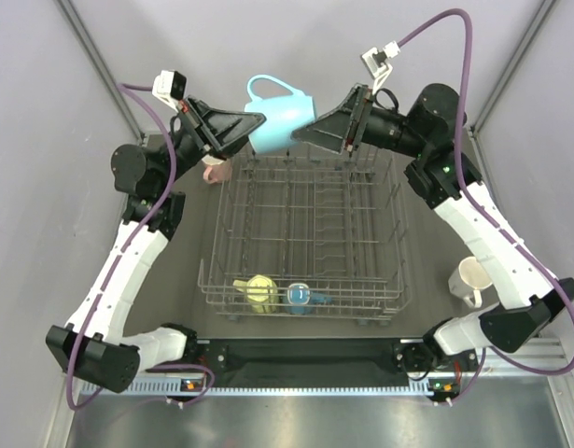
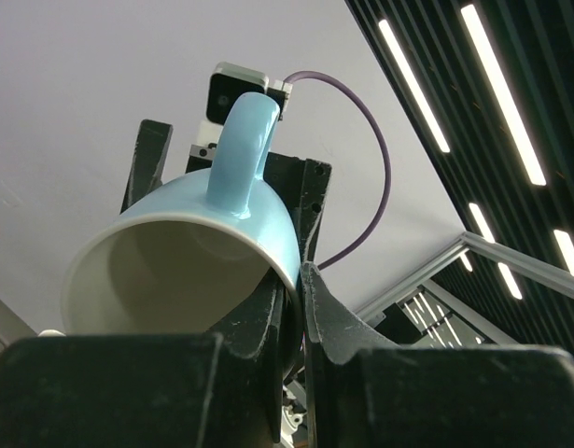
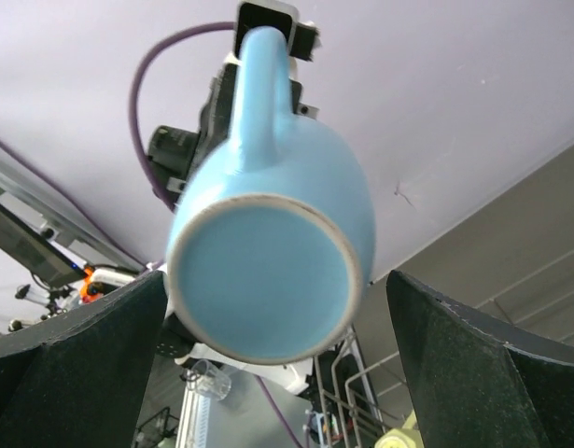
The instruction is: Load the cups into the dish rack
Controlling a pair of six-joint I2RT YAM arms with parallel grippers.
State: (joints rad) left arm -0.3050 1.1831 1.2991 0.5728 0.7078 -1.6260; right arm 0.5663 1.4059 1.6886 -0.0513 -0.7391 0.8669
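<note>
The light blue mug (image 1: 279,117) hangs on its side in the air over the far edge of the grey wire dish rack (image 1: 399,245). My left gripper (image 1: 257,121) is shut on its rim (image 2: 291,266), one finger inside and one outside, with the handle up. My right gripper (image 1: 301,133) is open and faces the mug's base (image 3: 263,280); its fingers (image 3: 473,359) stand wide on either side without touching. A yellow mug (image 1: 259,291) and a blue mug (image 1: 300,297) lie in the rack's near row. A pink mug (image 1: 214,171) and a white mug (image 1: 471,280) sit on the table.
The pink mug is at the rack's far left corner, under my left arm. The white mug is right of the rack, beside my right forearm. Grey walls close in at the back and both sides.
</note>
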